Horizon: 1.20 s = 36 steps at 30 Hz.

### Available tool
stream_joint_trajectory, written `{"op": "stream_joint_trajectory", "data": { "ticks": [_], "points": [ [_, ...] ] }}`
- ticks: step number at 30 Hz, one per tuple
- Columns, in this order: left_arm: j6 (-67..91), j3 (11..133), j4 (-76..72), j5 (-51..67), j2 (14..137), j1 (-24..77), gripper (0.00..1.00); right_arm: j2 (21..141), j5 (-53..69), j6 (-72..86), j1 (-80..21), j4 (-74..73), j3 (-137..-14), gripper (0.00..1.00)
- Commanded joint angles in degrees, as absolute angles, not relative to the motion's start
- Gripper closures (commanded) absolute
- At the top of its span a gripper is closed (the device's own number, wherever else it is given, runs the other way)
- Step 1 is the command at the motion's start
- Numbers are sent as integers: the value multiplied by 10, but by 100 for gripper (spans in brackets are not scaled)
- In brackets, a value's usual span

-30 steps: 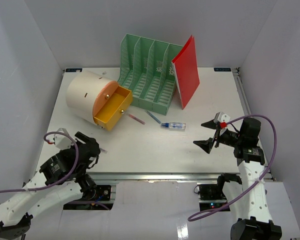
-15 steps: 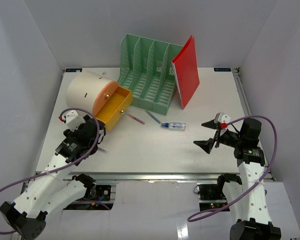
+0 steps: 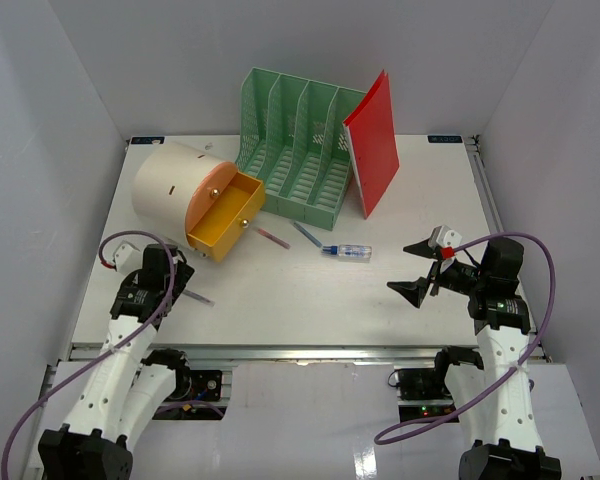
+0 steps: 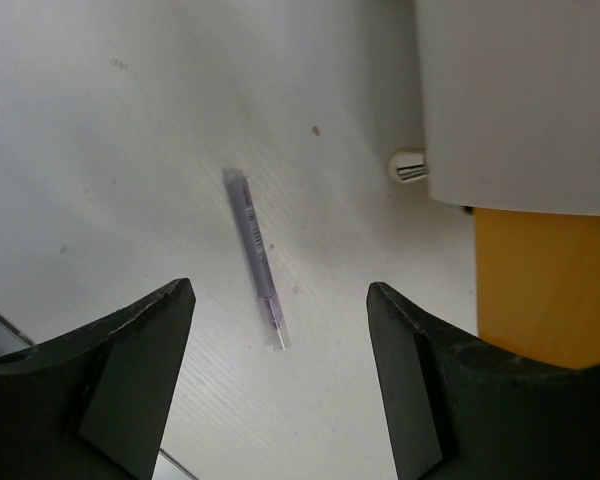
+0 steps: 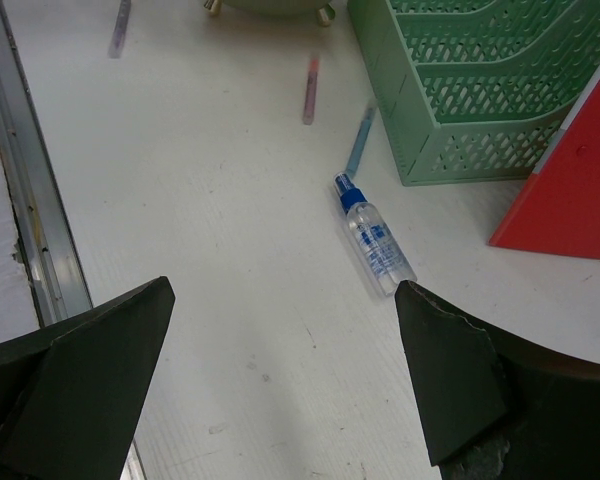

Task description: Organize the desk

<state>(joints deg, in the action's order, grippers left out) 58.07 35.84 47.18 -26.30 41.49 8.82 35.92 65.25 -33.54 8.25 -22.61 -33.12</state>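
Desk [image 3: 310, 292]: pen [image 4: 257, 262] near front edge, below spread empty left claw [image 4: 280, 290]; right claw [image 5: 282, 288] spread, empty.

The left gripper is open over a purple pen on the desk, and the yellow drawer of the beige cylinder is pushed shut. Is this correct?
Not quite. The yellow drawer is pulled out of the beige cylinder, not shut; the top external view shows it. The left gripper is indeed open over the purple pen on the desk.
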Motion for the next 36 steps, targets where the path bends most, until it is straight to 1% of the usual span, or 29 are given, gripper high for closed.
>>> {"op": "stream_joint_trajectory", "data": {
  "ticks": [1,7,11,16,19,24,27,31,36],
  "points": [
    [617,357,460,-194,450,49,19,351,660,-338,84,-222,-339,2],
    [594,351,410,-101,562,-34,18,346,659,-338,85,-223,-339,2],
    [577,354,381,-69,618,-49,17,345,659,-338,84,-223,-339,2],
    [560,359,355,-51,662,-52,20,346,658,-338,84,-223,-340,2],
    [550,363,343,-46,684,-54,23,347,657,-338,84,-223,-340,2],
    [548,351,325,-34,723,-61,36,348,656,-338,84,-223,-340,2],
    [552,346,325,-29,747,-66,39,348,656,-338,84,-223,-340,2],
    [555,346,328,-27,758,-68,48,349,653,-338,84,-222,-340,2],
    [548,343,338,-36,751,-68,53,348,654,-338,84,-222,-341,2]
  ]
}}
